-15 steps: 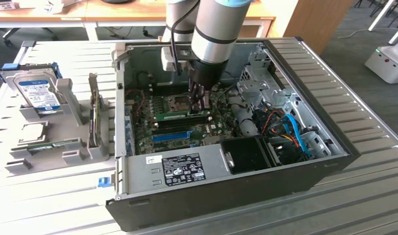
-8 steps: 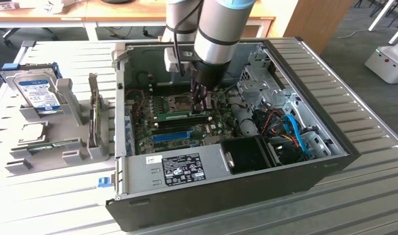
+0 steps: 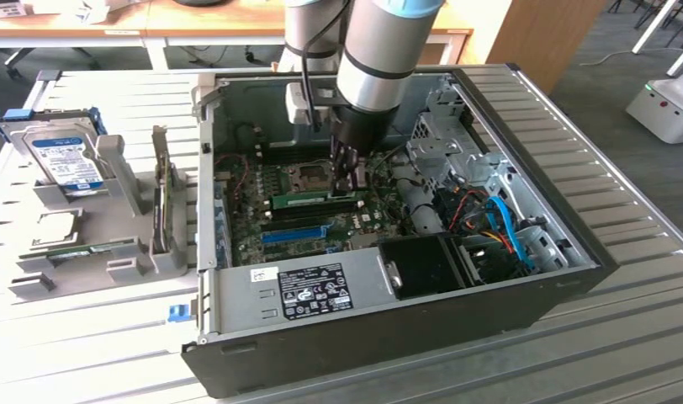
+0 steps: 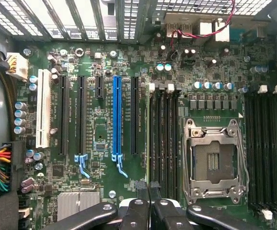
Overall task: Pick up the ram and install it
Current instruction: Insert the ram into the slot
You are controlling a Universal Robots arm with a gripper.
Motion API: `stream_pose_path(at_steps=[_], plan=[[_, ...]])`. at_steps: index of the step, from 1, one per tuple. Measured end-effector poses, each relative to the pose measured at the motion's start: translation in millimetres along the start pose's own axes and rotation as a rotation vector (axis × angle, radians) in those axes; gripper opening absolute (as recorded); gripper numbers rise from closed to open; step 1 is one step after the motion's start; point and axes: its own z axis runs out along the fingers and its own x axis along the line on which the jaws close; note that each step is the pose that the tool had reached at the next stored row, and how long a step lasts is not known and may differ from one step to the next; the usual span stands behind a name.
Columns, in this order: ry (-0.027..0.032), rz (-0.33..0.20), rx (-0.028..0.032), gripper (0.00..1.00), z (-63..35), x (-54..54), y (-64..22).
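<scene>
Tabletop (image 3: 622, 353): a slatted grey surface. An open computer case (image 3: 431, 324) is laid on its side on it, with a grey parts rack (image 3: 134, 252) just beside it at the exterior view's left.
Arm (image 3: 378, 59): reached straight down into the case, over the motherboard (image 4: 100, 139).
Hard drive (image 3: 66, 160): blue-labelled, stood in the rack, well apart from the work.
Ram (image 3: 308, 200): seen as a green stick lying along the memory slots beside the CPU socket (image 4: 214, 160). In the wrist view it is seen edge-on, lined up with the outermost slot of the bank, on the side toward the long blue slot (image 4: 116, 115).
End effector (image 4: 149, 199): drawn narrow, fingertips all but together, set at one end of the ram. Whether the board is pinched or only pressed cannot be told.
Step in hand: judged to be the install, at the seating stage; the pick-up is taken as done.
Next move calls for: a square, straight push into the slot is judged necessary, with pressure kept even along the stick so that the white slot latches (image 4: 152, 87) can close. A tilted push risks a half-seated board.
</scene>
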Motion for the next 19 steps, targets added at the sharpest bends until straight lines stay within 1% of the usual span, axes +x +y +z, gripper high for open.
stream_pose_path(at_steps=[6, 17, 19], plan=[[-0.0027, 0.042, 0.003, 0.12, 1.2, -0.9, 0.0], [-0.0031, 0.042, 0.0032, 0.12, 1.6, -1.6, -1.7], [-0.0032, 0.042, 0.0032, 0.12, 4.2, -1.5, -1.9]])
